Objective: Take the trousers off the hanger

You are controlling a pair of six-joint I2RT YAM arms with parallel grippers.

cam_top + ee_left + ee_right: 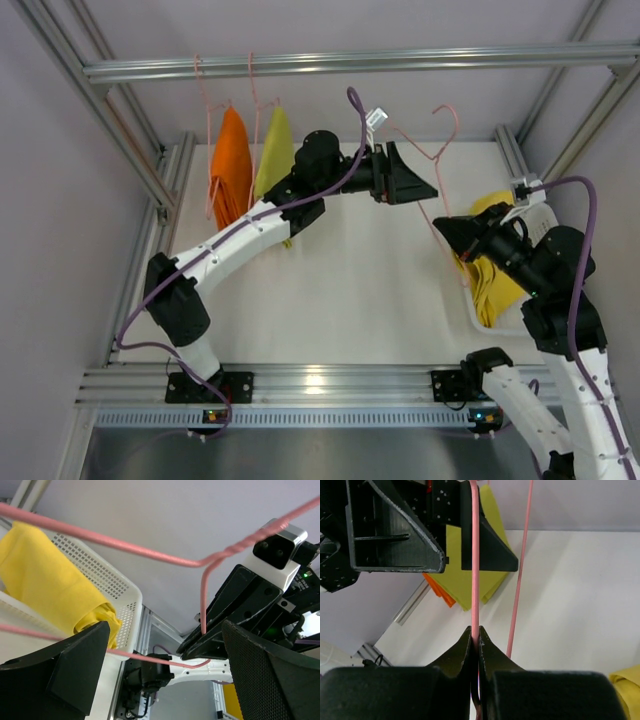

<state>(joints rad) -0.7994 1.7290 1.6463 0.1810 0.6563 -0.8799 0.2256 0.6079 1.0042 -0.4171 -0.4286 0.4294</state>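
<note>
Nearest the lens in the top view, the right gripper (442, 224) is clamped shut on a shoulder wire of a bare pink hanger (447, 112) near the table's (350, 290) right edge. The left gripper (420, 185) stands wide open at the hanger's upper part and holds nothing. Orange trousers (232, 160) and yellow-green trousers (273, 155) hang below the overhead rail (350, 62) at the far left corner. Yellow trousers (495, 285) lie in a white basket (540, 218) at the right edge.

Left wrist view: the left gripper (165, 630) has its fingers (65, 675) spread wide, with the hanger (150, 554) wire running between them ungripped. The right gripper (202, 635) pinches that wire. The yellow trousers (50, 585) lie in the basket (100, 565).

Right wrist view: the right gripper (475, 635) is closed on the hanger (475, 555). The open left gripper (455, 550) is above it, with the yellow-green trousers (465, 585) and the orange trousers (442, 595) behind.
</note>
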